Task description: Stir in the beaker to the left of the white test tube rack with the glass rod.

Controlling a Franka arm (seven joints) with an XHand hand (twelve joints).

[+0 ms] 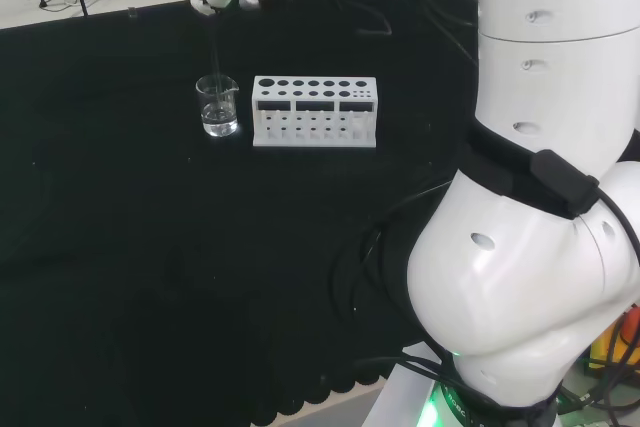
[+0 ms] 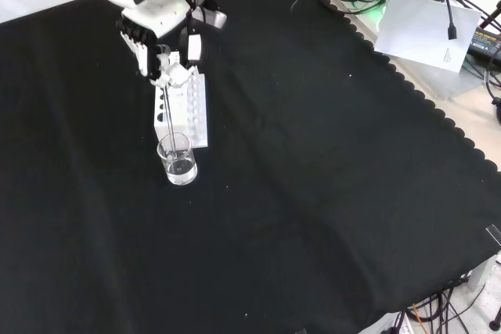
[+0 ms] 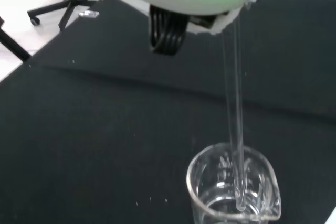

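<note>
Your hand [image 2: 168, 64] is up above the work, fingers curled in and pinching the top end of the glass rod [image 3: 235, 124] — the front view shows the fingertips [image 2: 174, 74] gathered round it. From there the rod hangs straight down, close to upright, and its lower tip is already inside the beaker [image 1: 217, 105], which stands directly beneath the hand. In the wrist view you see the tip dipping into the clear liquid at the bottom; I can't tell whether it touches the glass floor.

Moving out from the hand, the white test tube rack [image 1: 314, 111] sits just beside the beaker — to its right in the head view, behind it in the front view. Beaker and rack look nearly touching in the front view, slightly apart in the head view. Around them lies the black cloth [image 2: 313, 193].

Now, handling. That rod is stiff, thin, smooth and light — I'd judge it slippery between the fingers and brittle if it knocks the wall hard. Your hold high on the rod gives a long lever, so small wrist circles should be enough. The beaker looks light too and nothing pins it down; a sideways shove from the rod could slide or tip it toward the rack. Keep the tip off the rim and the circles tight.
</note>
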